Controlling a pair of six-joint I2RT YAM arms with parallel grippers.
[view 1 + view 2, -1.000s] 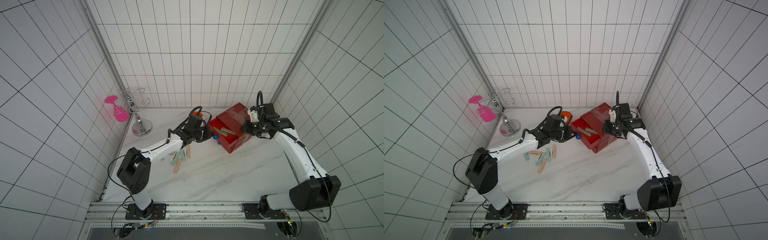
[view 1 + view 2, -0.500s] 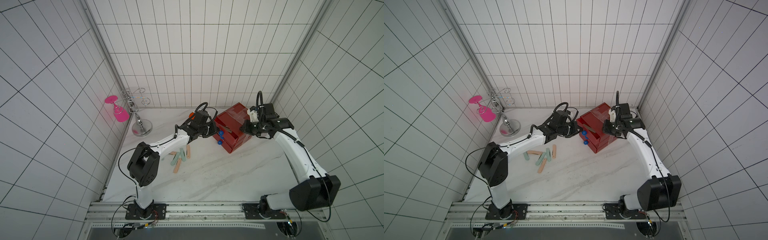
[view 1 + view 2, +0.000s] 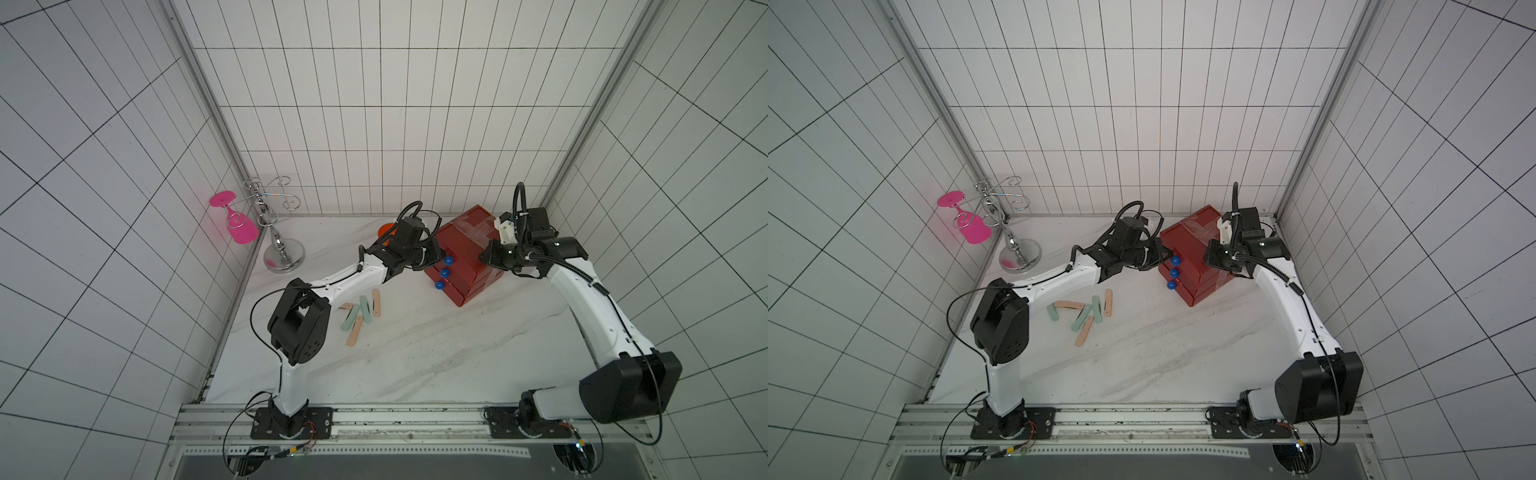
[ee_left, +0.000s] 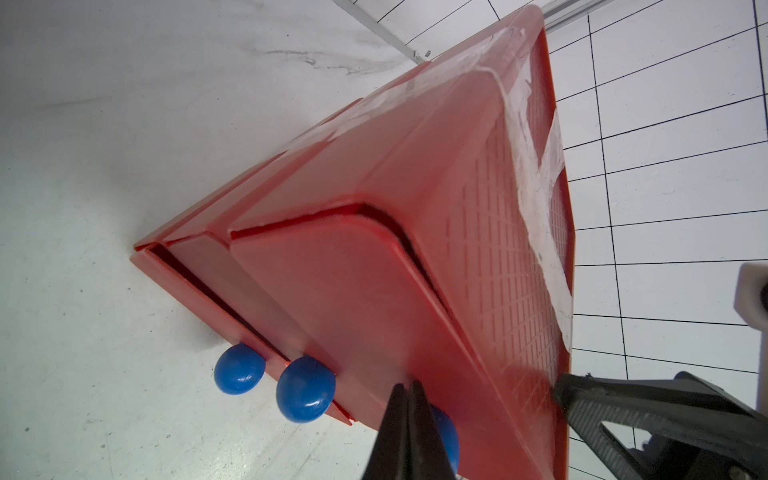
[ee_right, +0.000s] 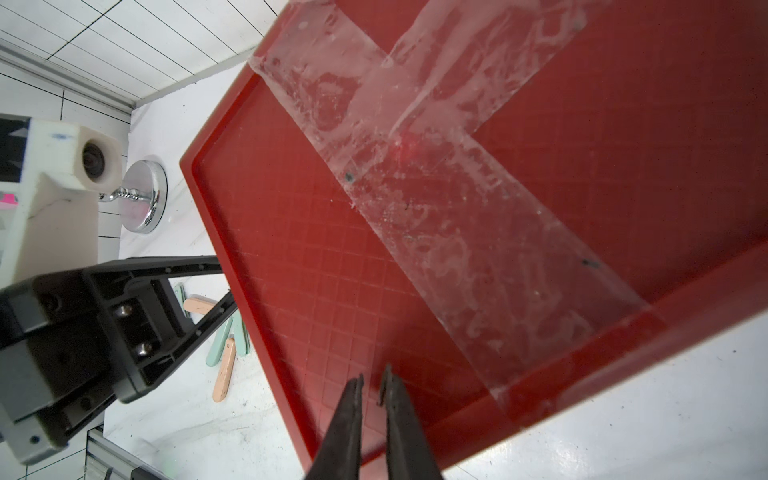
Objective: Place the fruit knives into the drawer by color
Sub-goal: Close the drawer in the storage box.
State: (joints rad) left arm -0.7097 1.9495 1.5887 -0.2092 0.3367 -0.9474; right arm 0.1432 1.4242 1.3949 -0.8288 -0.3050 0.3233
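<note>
The red drawer [image 3: 465, 249] [image 3: 1187, 245] chest stands at the back right with its three drawers pushed in and blue knobs [image 3: 444, 273] in a row. My left gripper [image 3: 436, 259] [image 4: 406, 384] is shut, tips against the top drawer's front, half hiding the top knob [image 4: 446, 436]. My right gripper [image 3: 484, 257] [image 5: 372, 378] rests on the chest's taped top [image 5: 415, 249], shut to a thin slit with nothing in it. Several peach and mint fruit knives [image 3: 359, 311] [image 3: 1088, 309] [image 5: 224, 365] lie loose on the table left of the chest.
A chrome glass stand [image 3: 274, 232] with a pink glass [image 3: 240, 226] hanging on it stands at the back left. An orange bowl [image 3: 386, 228] shows just behind my left wrist. The tiled walls close in behind and right of the chest.
The top drawer stood pulled out with olive knives in it. My left gripper moved right and pushed it shut. The right gripper stayed on the chest's top.
</note>
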